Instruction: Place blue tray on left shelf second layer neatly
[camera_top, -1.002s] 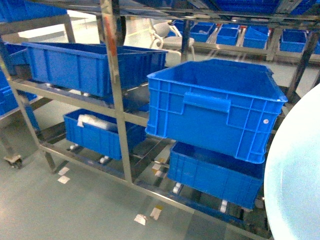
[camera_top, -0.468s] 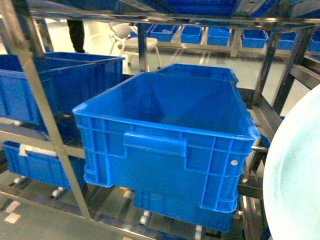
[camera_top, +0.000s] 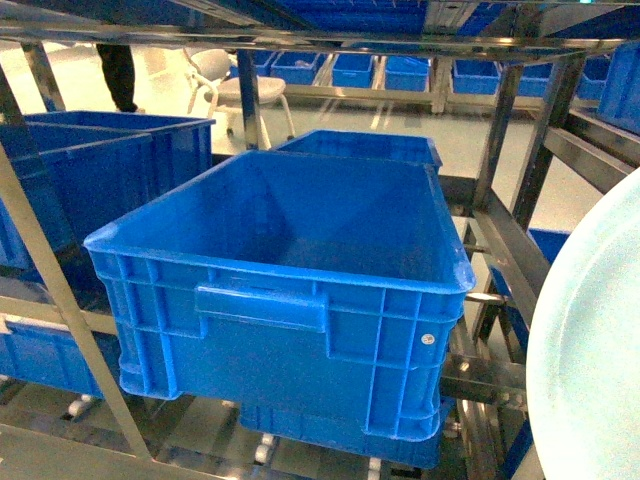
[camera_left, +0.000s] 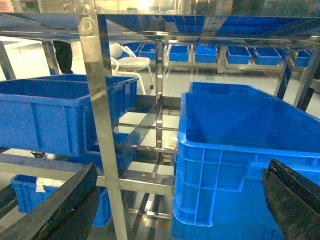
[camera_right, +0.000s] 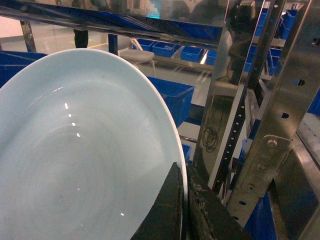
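1. At the right edge of the head view, the blue tray (camera_top: 590, 350) stands on edge rather than flat, probably so that it can pass between the posts. Directly ahead, a large blue crate (camera_top: 290, 300) fills most of the steel shelf (camera_top: 500, 380) tier, its front wall jutting towards the camera; bare rails show only to its right.

2. In the left wrist view, the left gripper (camera_left: 170, 210) stands wide open with nothing between its dark fingers (camera_left: 50, 205), which frame the crate's near corner. An upright post (camera_left: 100, 115) rises just left of that crate, so room there is tight.

3. In the right wrist view, the right gripper (camera_right: 182, 210) is pinched shut on the tray's raised rim (camera_right: 170, 135), holding the dish upright. A perforated steel post (camera_right: 275, 125) stands just beside the rim, which I judge to be the snagging risk.
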